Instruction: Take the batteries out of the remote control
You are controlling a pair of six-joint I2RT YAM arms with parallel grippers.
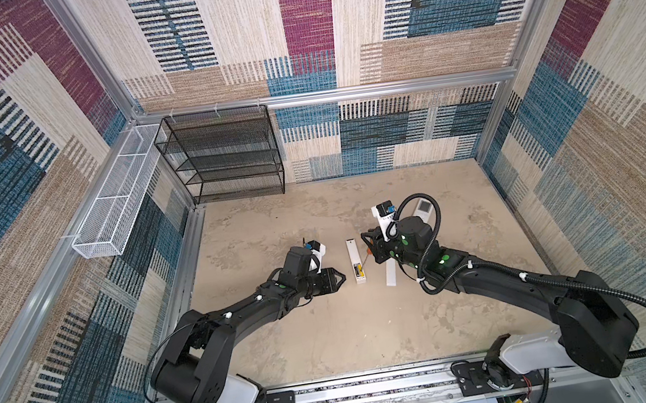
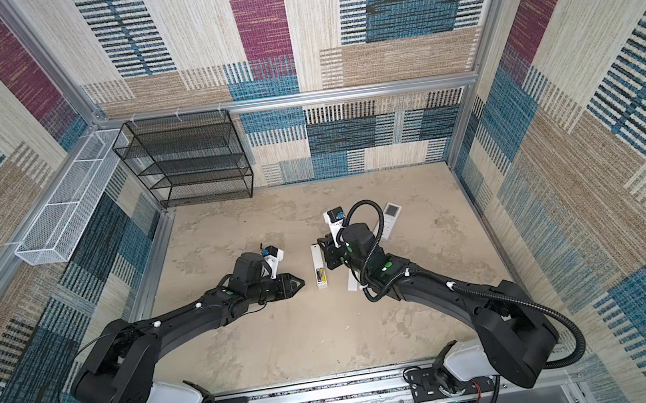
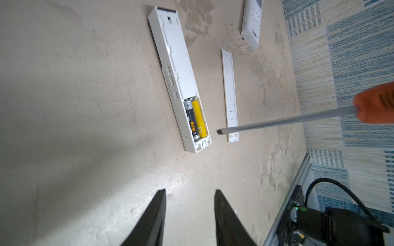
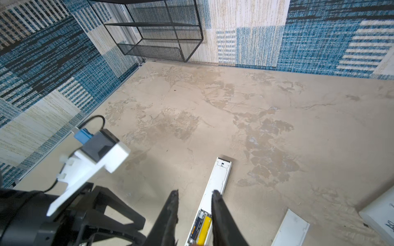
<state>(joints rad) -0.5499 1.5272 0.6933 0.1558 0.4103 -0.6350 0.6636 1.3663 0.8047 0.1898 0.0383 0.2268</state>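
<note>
Two fingers of the left pincer (image 3: 190, 191) stand apart, short of the open end of the remote control (image 3: 177, 53), where the batteries (image 3: 195, 117), one dark and one yellow, lie in their bay. The right pincer (image 4: 195, 191) is clamped on the screwdriver (image 3: 287, 120), its blade tip hovering over that remote's battery bay.

Bare beige tabletop (image 1: 329, 335) lies open along the bottom in both top views; at centre, white plastic remote (image 1: 353, 255), orange-handled steel screwdriver (image 1: 368, 252) and white cover strip (image 1: 390, 278) crowd together.
</note>
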